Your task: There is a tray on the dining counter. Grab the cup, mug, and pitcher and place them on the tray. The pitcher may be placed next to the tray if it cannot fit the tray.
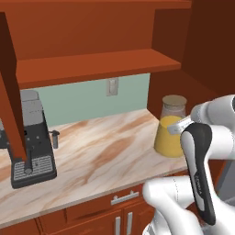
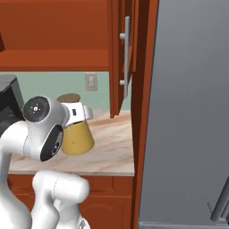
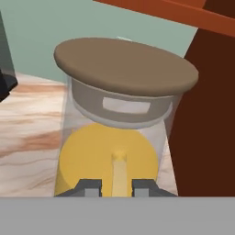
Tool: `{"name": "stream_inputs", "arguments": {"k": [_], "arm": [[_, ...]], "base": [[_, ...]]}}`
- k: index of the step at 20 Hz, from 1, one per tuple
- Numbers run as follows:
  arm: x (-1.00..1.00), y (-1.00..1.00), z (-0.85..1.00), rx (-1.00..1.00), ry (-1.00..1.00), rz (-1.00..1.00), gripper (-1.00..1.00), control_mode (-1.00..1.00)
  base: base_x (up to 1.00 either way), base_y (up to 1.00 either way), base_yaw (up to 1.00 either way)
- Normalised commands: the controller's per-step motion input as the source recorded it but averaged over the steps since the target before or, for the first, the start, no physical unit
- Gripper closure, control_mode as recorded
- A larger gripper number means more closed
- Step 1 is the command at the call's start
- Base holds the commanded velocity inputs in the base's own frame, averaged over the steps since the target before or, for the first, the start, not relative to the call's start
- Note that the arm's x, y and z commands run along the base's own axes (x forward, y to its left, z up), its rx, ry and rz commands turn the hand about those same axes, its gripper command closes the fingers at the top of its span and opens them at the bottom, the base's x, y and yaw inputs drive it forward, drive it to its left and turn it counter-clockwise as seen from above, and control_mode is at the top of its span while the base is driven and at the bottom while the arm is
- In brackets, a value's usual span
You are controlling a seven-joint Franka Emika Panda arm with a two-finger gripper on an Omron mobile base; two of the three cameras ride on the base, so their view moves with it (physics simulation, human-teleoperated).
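In the hand view the end effector sits hard up against the pitcher, its two finger tips set narrow with a thin vertical strip of the vessel between them, most likely the handle; whether the tips are actually bearing on it cannot be told. The pitcher stands upright on the marbled bench, at its right end beside the wooden cabinet side, with the round tan lid on top. Handling judgement: clear glass is rigid, smooth and breakable, and the orange liquid fills the wide base, so the load is heavy and low. Grip the handle or the narrower neck, not the lid, which may lift off. Keep it vertical. Further off, a coffee machine stands well apart.
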Motion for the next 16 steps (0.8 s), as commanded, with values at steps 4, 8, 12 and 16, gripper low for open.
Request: {"name": "stream_inputs", "arguments": {"k": [4, 8, 12, 16], "arm": [[0.0, 0.0, 0.0, 0.0, 0.0, 0.0, 1.0, 1.0], [0.0, 0.0, 0.0, 0.0, 0.0, 0.0, 1.0, 1.0], [0.0, 0.0, 0.0, 0.0, 0.0, 0.0, 1.0, 1.0], [0.0, 0.0, 0.0, 0.0, 0.0, 0.0, 1.0, 1.0]], "base": [[-0.69, 0.0, -0.02], [-0.91, 0.0, -0.14], [-0.91, 0.0, -0.23], [-0.85, 0.0, -0.29]]}}
